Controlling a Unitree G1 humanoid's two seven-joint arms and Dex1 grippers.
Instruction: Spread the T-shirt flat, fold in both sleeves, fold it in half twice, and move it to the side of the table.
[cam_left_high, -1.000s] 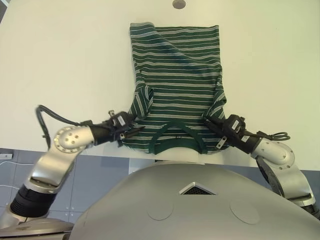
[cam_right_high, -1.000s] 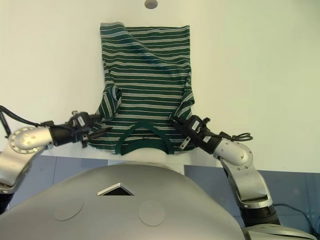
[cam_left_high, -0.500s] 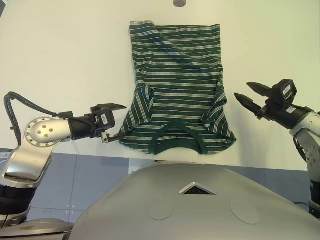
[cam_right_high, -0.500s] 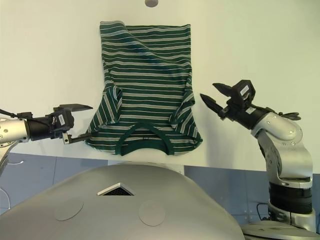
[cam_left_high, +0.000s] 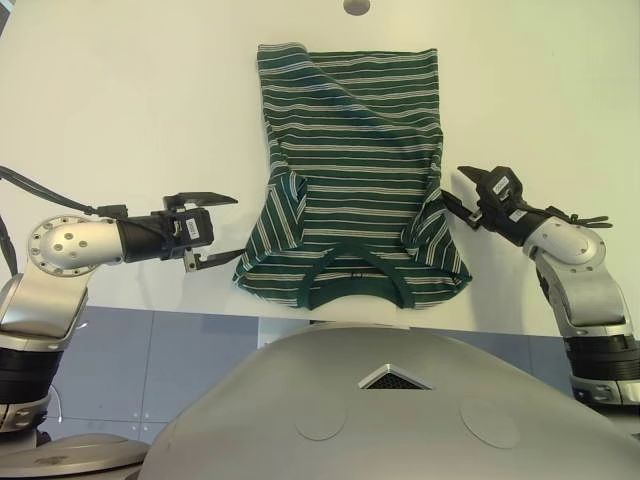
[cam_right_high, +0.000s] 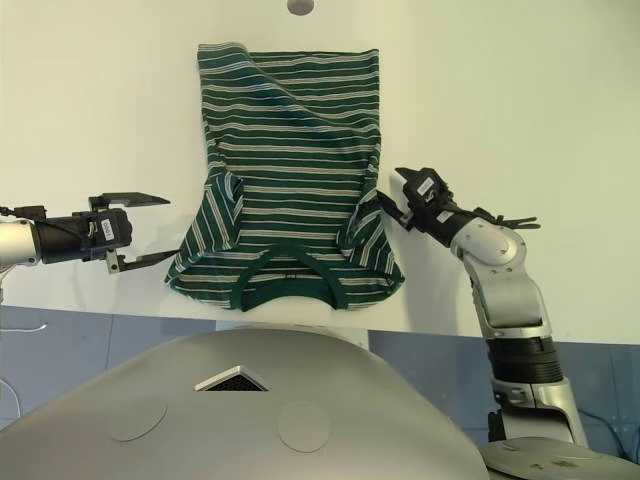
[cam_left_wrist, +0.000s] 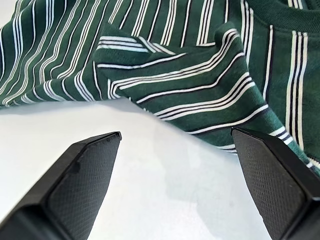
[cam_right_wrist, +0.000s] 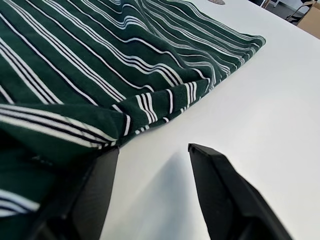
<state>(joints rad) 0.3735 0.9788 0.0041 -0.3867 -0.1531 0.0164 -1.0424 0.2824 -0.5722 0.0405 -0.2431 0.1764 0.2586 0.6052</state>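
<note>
A green T-shirt (cam_left_high: 350, 150) with white stripes lies on the white table (cam_left_high: 120, 100), collar toward me and both sleeves folded inward. My left gripper (cam_left_high: 232, 226) stands open just left of the shirt's near left corner, not touching the cloth. In the left wrist view its fingers (cam_left_wrist: 85, 185) frame bare table, with the folded sleeve (cam_left_wrist: 200, 75) just beyond. My right gripper (cam_right_high: 392, 188) is open at the shirt's right edge, beside the folded right sleeve. The right wrist view shows one finger (cam_right_wrist: 90, 195) right at the cloth edge (cam_right_wrist: 75, 75).
A small grey round disc (cam_left_high: 356, 7) sits at the table's far edge, beyond the shirt's hem. Bare tabletop stretches wide to the left and to the right (cam_left_high: 540, 90) of the shirt. The table's near edge (cam_left_high: 150, 305) runs just under the collar.
Both grippers have let go of the shirt's near corners and opened. The left drew away to the left. The right swung out to the right, then came back to the right sleeve fold.
</note>
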